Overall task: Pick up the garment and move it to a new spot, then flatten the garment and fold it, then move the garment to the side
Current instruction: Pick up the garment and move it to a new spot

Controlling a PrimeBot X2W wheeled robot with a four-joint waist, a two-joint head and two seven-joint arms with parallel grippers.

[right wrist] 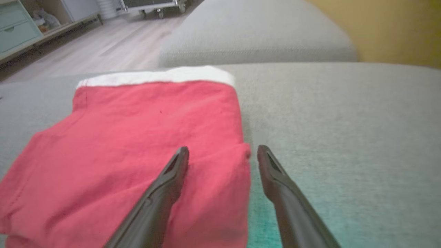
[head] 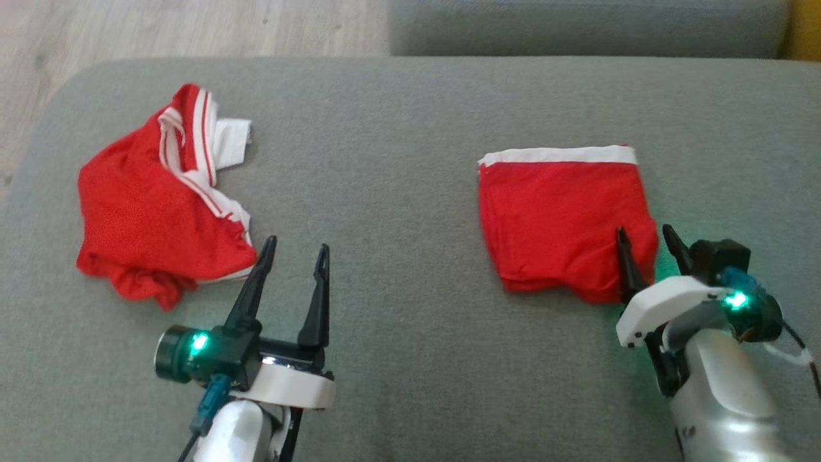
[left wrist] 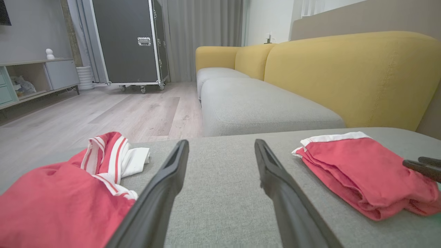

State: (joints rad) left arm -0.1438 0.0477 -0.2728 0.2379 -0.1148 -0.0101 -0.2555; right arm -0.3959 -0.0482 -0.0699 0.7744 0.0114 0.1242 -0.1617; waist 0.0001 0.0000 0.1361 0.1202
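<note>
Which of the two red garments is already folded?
The right-hand garment, by the right gripper: a neat flat rectangle with a white band along its far edge. The left-hand garment lies crumpled.

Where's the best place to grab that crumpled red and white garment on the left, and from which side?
Probably the bunched striped band of the crumpled garment: it stands up in ridges, so a fold can be pinched. Come from above with the open left end effector, which sits nearest, beside its right edge.
</note>
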